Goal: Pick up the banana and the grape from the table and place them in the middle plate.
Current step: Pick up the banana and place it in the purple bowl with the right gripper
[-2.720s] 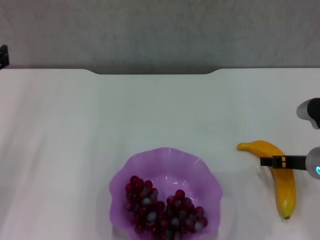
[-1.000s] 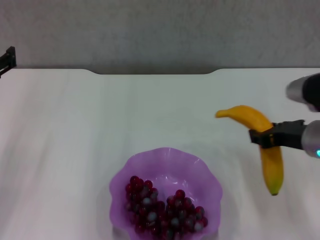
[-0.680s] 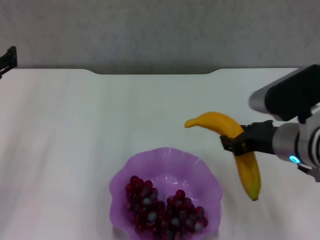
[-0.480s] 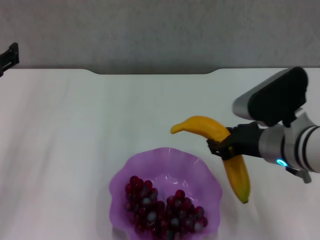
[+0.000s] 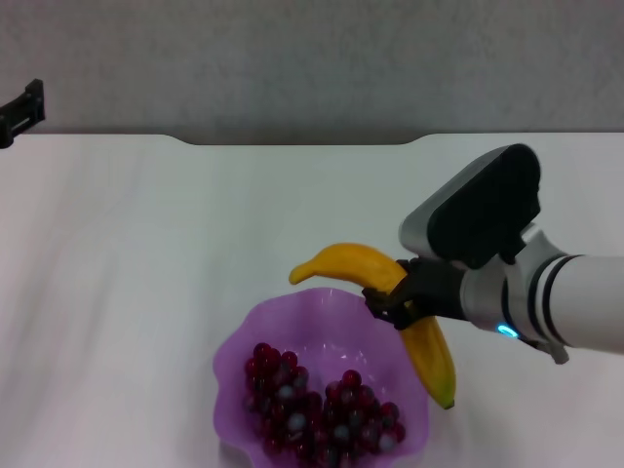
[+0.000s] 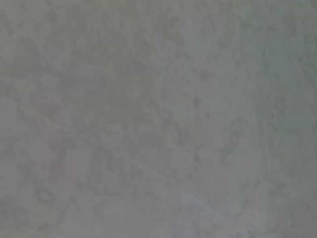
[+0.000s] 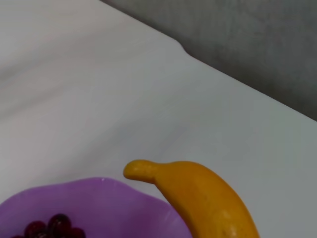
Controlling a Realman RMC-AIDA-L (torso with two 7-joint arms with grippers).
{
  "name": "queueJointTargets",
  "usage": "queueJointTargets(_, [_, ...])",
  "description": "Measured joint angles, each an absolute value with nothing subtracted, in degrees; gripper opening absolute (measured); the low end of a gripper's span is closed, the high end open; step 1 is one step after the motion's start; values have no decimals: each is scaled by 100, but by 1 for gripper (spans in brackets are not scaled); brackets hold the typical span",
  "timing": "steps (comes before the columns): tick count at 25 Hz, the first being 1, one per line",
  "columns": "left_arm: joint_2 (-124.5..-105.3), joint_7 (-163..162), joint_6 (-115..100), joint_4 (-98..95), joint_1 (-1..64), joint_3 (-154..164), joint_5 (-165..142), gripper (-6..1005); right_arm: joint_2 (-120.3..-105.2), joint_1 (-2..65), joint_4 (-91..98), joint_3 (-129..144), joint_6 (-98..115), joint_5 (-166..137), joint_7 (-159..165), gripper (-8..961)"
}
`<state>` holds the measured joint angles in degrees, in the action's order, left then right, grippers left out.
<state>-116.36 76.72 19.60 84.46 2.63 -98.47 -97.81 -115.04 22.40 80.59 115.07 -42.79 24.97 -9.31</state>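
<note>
Head view: right pincer [image 5: 388, 304] grips the banana [image 5: 346, 263] over the middle plate [image 5: 237, 343].

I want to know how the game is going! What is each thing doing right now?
Curved yellow-orange banana: held in the air over the plate's rim.
Bunch of dark red-purple grapes: lying in the plate.
Scalloped purple plastic plate: on the table.
Right gripper: shut on the banana.
Left gripper: parked far left.
</note>
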Motion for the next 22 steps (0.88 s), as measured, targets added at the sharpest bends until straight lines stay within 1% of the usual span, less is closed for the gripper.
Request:
queueJointTargets(18, [-11636, 7664, 1960, 8455, 306, -9792, -9773, 880, -11514, 3000, 6734, 12061, -3576, 2981, -853, 628])
queueJointTargets(22, [-11636, 7664, 1960, 8455, 309, -9791, -9773, 880, -11513, 3052, 6709, 12115, -3571, 3068, -856, 641])
